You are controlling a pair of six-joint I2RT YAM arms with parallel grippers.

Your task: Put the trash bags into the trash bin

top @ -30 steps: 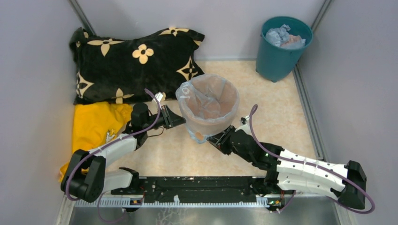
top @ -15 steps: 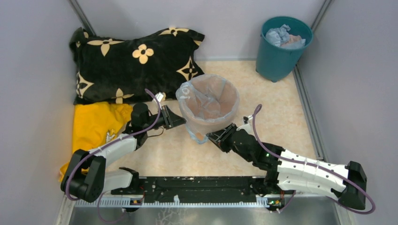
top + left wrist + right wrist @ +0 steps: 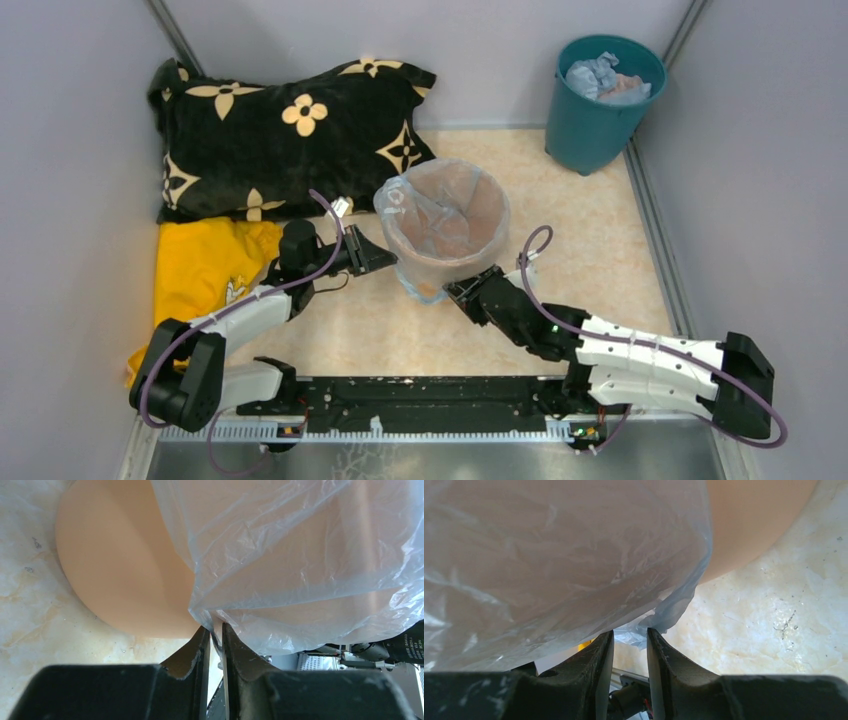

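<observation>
Right gripper [image 3: 462, 291] is keeping station at the trash bin's [image 3: 115, 570] near-right wall while its arm is re-angling, jaws narrowly parted around the trash bag [image 3: 440, 215] hem (grip unverifiable). Left gripper [image 3: 386, 258] is staying pinched on the left hem. The bag is already lining the central bin, so only hem adjustment appears outstanding.

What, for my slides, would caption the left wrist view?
Left gripper pinching the hem of the pale blue trash bag draped over the peach trash bin.
</observation>
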